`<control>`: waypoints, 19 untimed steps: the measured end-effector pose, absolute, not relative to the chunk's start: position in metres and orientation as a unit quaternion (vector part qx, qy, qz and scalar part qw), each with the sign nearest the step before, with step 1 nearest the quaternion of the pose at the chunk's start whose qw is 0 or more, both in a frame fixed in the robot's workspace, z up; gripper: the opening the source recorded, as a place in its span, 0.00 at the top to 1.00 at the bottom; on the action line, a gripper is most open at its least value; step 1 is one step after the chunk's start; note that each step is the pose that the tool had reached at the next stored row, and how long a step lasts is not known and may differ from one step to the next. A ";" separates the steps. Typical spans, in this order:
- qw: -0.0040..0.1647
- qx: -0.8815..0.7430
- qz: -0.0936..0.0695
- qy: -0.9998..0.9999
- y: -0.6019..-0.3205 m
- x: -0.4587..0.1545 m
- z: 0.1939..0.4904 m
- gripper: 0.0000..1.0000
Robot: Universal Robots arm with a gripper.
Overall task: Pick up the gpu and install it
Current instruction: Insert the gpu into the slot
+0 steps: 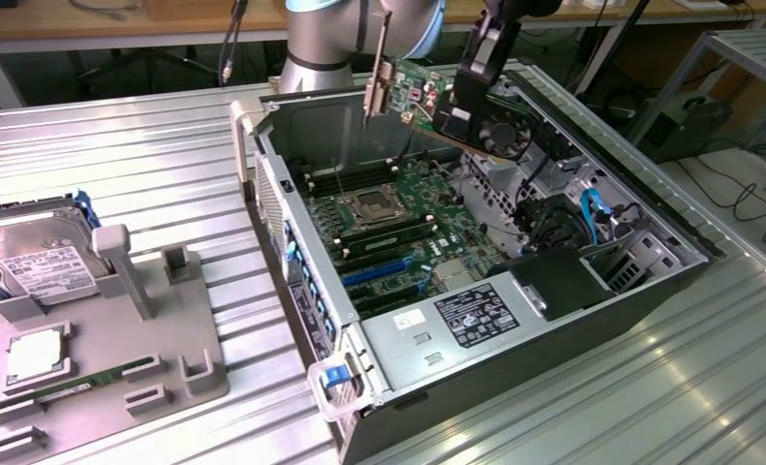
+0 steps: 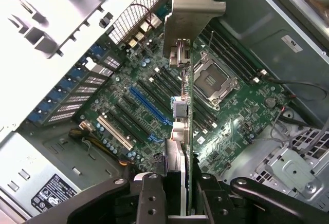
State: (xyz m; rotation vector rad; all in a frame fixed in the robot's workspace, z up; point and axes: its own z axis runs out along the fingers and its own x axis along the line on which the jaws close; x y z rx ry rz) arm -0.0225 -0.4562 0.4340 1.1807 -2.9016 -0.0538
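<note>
Gripper [image 1: 468,108] clamped narrow on the gpu [image 1: 417,97], which hangs in the air at 1 o'clock of the CPU socket [image 1: 364,206] in the exterior view, over the open computer case [image 1: 298,281]. Pickup looks complete and the card is not yet seated; seating likely demands careful edge-to-slot alignment.

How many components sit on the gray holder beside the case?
3: a hard drive at its far end, a CPU mid-holder, a RAM stick beside the CPU. None seems hidden.
</note>
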 end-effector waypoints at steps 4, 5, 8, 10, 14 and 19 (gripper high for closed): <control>0.005 0.395 -0.017 -0.918 -0.456 -0.023 0.434 0.72; 0.005 0.399 -0.017 -0.917 -0.456 -0.023 0.434 0.72; 0.005 0.414 -0.017 -0.910 -0.456 -0.023 0.434 0.72; 0.005 0.428 -0.017 -0.904 -0.456 -0.023 0.434 0.72; 0.006 0.447 -0.017 -0.894 -0.456 -0.022 0.434 0.72; 0.006 0.467 -0.017 -0.884 -0.456 -0.023 0.434 0.72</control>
